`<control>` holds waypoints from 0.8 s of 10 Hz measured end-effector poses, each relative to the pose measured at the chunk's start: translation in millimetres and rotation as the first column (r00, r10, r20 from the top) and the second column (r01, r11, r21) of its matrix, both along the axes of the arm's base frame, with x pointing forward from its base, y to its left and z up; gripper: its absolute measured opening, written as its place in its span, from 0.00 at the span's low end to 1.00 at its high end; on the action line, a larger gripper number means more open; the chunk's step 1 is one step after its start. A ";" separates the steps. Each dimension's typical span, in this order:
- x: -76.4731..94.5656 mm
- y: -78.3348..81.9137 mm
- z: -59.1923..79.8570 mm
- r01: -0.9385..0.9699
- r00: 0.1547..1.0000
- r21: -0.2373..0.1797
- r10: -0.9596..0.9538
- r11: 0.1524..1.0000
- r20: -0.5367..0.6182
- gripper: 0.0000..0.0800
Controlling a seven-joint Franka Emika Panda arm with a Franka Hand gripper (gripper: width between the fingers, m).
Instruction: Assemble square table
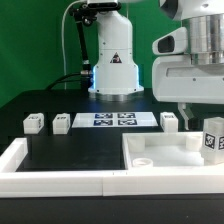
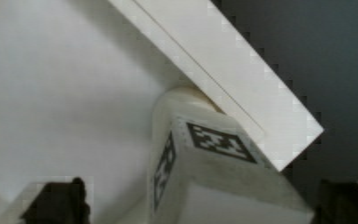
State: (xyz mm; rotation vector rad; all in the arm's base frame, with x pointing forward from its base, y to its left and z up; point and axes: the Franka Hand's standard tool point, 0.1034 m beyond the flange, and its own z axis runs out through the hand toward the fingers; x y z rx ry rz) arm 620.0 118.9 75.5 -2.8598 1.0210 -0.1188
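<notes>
Gripper (image 2: 197,200) wide — 1 leg (image 2: 215,150) (tagged) between.

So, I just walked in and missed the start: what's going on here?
A robot arm is putting a square table together. Its gripper hangs open over one tagged leg, jaws apart on either side and not gripping it. That leg sits against the white tabletop; whether it is fixed in, I cannot tell. Three more legs lie loose on the black surface, by the marker board.
</notes>
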 end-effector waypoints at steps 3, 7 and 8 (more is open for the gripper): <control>0.0 0.2 0.0 -0.240 0.971 -0.029 0.240 0.970 0.014 0.81; 2.1 1.1 2.0 -0.535 0.843 -0.078 0.537 0.842 0.019 0.81; 2.1 1.2 2.0 -0.577 0.814 -0.084 0.581 0.812 0.019 0.81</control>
